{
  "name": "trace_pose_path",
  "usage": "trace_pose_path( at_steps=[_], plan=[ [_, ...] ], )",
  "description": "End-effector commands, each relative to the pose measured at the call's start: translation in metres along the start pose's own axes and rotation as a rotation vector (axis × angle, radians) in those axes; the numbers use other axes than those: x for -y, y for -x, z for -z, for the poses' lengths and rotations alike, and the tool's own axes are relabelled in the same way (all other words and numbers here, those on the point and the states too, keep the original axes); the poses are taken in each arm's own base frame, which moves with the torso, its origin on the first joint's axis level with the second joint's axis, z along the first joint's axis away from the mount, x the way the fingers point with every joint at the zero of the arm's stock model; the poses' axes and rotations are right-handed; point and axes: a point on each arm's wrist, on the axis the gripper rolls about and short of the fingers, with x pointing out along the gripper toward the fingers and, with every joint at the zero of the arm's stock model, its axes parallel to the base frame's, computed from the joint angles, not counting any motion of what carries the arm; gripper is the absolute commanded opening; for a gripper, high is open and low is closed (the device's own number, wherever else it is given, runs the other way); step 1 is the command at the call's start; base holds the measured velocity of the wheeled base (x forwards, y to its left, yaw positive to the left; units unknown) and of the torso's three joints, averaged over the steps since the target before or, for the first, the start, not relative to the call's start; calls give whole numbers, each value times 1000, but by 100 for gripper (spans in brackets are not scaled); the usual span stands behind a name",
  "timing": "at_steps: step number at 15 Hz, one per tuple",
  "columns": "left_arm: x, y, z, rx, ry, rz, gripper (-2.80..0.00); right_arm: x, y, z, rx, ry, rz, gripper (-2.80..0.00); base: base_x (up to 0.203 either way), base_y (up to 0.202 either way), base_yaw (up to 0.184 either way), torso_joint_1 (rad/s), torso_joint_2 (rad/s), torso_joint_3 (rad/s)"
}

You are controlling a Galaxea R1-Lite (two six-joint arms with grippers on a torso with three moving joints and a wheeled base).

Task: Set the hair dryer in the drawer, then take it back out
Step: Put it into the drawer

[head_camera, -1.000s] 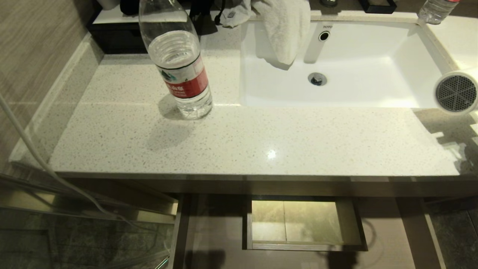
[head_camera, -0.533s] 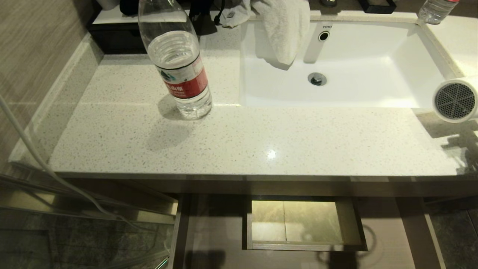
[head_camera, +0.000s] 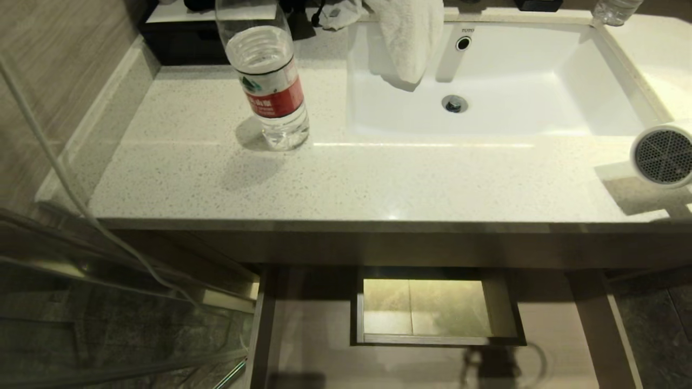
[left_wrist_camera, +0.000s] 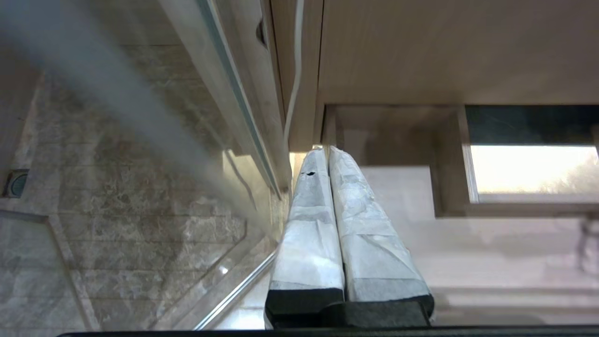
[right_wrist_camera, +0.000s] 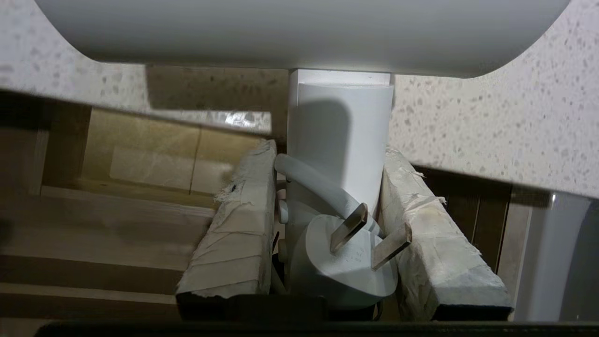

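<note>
Far left in my head view, a white cable [head_camera: 70,189] runs down past a glass panel [head_camera: 108,319]. My left gripper [left_wrist_camera: 327,152] shows only in its wrist view: taped fingers pressed together, empty, hanging low beside the drawer's [left_wrist_camera: 514,243] left edge. On the speckled counter [head_camera: 351,183] stands a clear red-labelled water bottle [head_camera: 267,75], left of the white sink [head_camera: 611,113], with a towel [head_camera: 408,38] draped over the sink's back rim. Below the counter the drawer [head_camera: 303,335] is pulled open, pale inside, with its boxed cut-out [head_camera: 427,313] near the middle. At the far right edge the hair dryer [head_camera: 662,155] is above the counter's front right corner, grey mesh grille facing me. It's not in the drawer. In the right wrist view my right gripper [right_wrist_camera: 327,154] pinches the hair dryer's [right_wrist_camera: 341,135] handle between both taped fingers [right_wrist_camera: 234,224]. The barrel lies crosswise beyond the fingertips; the plug [right_wrist_camera: 348,262] and folded cord sit between the fingers, nearer the wrist.
</note>
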Motion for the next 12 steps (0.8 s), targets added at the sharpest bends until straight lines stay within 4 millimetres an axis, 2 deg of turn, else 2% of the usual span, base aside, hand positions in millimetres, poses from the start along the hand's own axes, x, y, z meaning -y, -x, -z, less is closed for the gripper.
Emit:
trace_pose_path(
  at_steps=[1, 12],
  plan=[
    [0, 0, 0, 0, 0, 0, -280, 0, 2, 0, 5, 3, 0, -280, 0, 0, 0, -359, 203, -177],
    [0, 0, 0, 0, 0, 0, -280, -6, 6, 10, -7, 4, -23, -280, 0, 0, 0, -347, 130, -221]
  ],
)
